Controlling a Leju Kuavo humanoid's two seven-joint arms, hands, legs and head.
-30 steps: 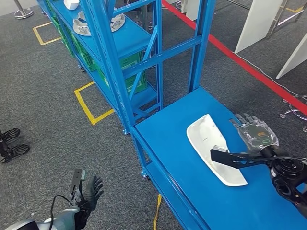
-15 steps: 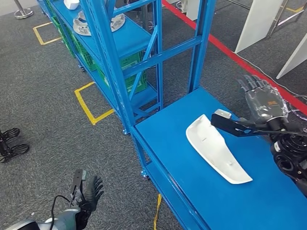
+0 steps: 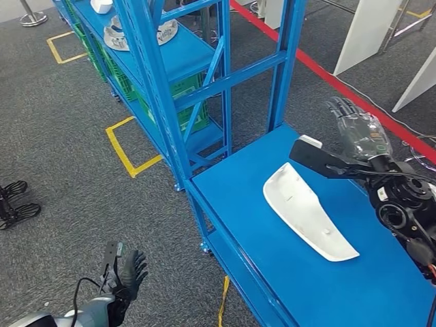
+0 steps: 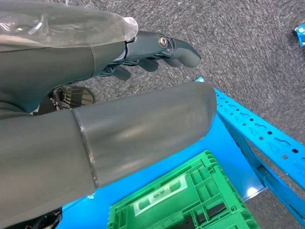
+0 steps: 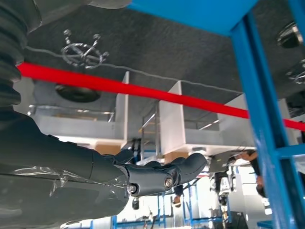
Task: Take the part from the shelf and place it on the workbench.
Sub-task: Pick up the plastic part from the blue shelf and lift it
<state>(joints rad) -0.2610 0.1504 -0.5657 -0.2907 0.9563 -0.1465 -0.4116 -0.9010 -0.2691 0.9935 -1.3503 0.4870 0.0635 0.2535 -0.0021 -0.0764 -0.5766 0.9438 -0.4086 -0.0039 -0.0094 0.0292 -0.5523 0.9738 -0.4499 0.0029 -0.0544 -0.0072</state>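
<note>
The white moulded part (image 3: 306, 219) is lying flat on the blue shelf (image 3: 246, 197), toward its right half, with nothing touching it. The right robot hand (image 3: 360, 129) is hovering above and beyond the far end of the part, fingers extended and apart, holding nothing. In the right wrist view the same fingers (image 5: 162, 174) are showing straight, with no object between them. The left robot hand (image 3: 129, 272) is hanging low beside the shelf over the grey carpet, fingers spread and empty; its wrist view is looking down on a green crate (image 4: 183, 195) sitting on a blue lower shelf.

Judgement of step: the picking step is appearing incomplete (the part is resting on the shelf, clear of the right robot hand). The step in hand is bringing the right hand to the part to grasp it.

Next move requirement: the right arm is needing a clear path to the part, avoiding the blue upright post (image 3: 285, 68) of the shelf frame just beside it, and avoiding any contact with the part before the grasp.

Further parts (image 3: 116, 35) are sitting on the shelf (image 3: 190, 51) behind.
</note>
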